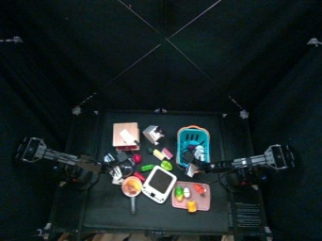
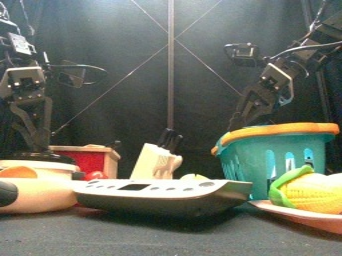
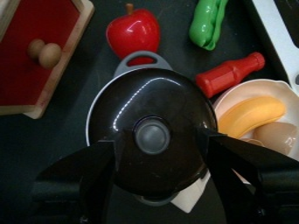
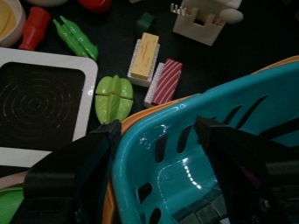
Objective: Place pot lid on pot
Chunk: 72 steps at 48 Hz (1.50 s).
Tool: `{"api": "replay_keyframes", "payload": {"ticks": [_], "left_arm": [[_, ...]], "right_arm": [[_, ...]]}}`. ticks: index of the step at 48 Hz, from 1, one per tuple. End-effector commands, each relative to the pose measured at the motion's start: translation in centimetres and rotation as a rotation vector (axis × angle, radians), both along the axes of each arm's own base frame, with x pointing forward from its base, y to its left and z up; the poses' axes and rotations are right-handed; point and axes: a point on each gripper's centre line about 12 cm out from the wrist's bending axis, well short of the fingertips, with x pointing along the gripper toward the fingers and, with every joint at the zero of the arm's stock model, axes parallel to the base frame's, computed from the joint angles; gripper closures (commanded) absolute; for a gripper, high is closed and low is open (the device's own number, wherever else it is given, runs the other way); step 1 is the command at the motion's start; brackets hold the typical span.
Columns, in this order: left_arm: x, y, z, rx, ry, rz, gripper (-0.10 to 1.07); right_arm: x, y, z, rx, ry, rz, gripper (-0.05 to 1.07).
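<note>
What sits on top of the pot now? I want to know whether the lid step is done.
The black lid with its grey knob lies on the pot, covering its mouth. The open left pincer hovers above it. The pot's inside is hidden under the lid.

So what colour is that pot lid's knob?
Grey, on a black pot lid; the knob shows best in the left wrist view.

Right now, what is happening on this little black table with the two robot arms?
The left gripper hangs with its jaws wide open directly above the round black pot lid with a grey knob, which sits on the pot with grey handles. It is not gripping the lid. The right gripper is over the teal plastic basket with an orange rim, with the rim between its jaws. Toy food lies around: a red apple, a red bottle, and a banana in a white bowl.
</note>
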Motion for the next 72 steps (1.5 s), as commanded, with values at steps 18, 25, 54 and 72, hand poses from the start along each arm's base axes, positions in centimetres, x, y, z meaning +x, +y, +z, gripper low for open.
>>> {"api": "replay_keyframes", "payload": {"ticks": [18, 25, 54, 72], "left_arm": [[0.6, -0.1, 0.6, -0.005, -0.032, -0.002, 0.01], [1.0, -0.1, 1.3, -0.003, -0.047, -0.006, 0.01], [2.1, 0.2, 4.5, 0.072, -0.210, -0.092, 0.01], [3.2, -2.4, 5.0, -0.029, -0.371, -0.217, 0.01]], "right_arm": [[0.0, -0.3, -0.1, -0.004, 0.006, -0.009, 0.04], [0.0, -0.2, 0.0, -0.004, 0.004, -0.008, 0.04], [1.0, -0.2, 1.7, -0.022, -0.045, 0.005, 0.04], [1.1, -0.2, 7.3, 0.009, -0.220, -0.025, 0.04]]}}
